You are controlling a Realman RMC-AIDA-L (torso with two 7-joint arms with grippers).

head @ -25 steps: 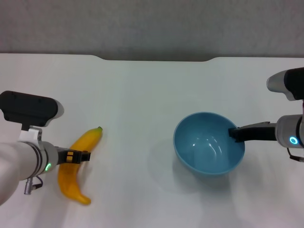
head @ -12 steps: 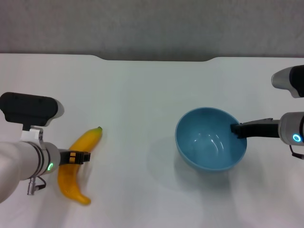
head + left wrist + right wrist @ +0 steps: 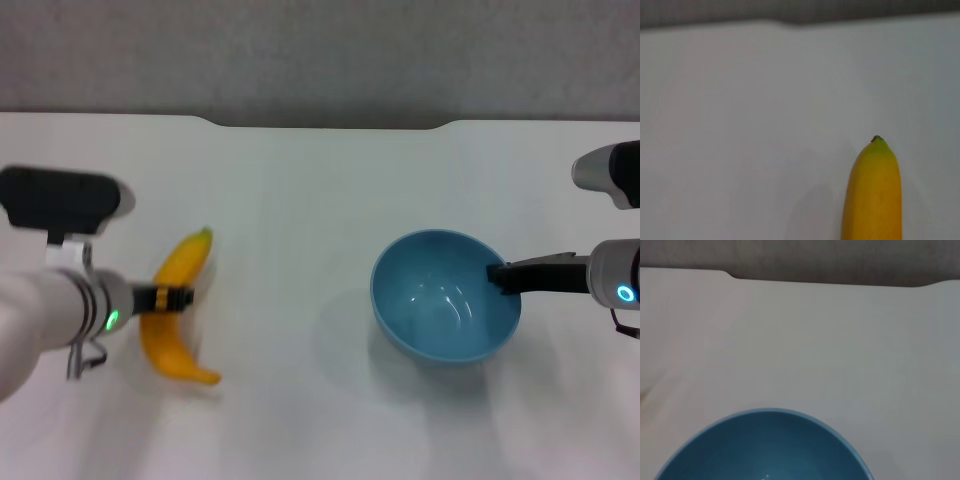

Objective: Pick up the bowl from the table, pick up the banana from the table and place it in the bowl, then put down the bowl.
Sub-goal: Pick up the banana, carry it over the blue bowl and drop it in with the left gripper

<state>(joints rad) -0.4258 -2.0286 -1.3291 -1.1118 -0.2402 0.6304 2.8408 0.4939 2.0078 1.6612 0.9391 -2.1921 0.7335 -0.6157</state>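
Observation:
The light-blue bowl (image 3: 446,294) hangs a little above the white table (image 3: 300,180) at the right; its shadow lies below it. My right gripper (image 3: 497,277) is shut on the bowl's right rim. The bowl's rim also shows in the right wrist view (image 3: 765,450). The yellow banana (image 3: 176,304) is at the left, lifted off the table with its green tip pointing away. My left gripper (image 3: 172,298) is shut on the banana's middle. The banana's tip shows in the left wrist view (image 3: 874,190).
The table's far edge has a shallow notch (image 3: 325,126) with a dark grey wall behind it. White tabletop lies between the banana and the bowl.
My left gripper has lifted the banana and carried it a little right and away. The bowl has hardly moved in my right gripper.

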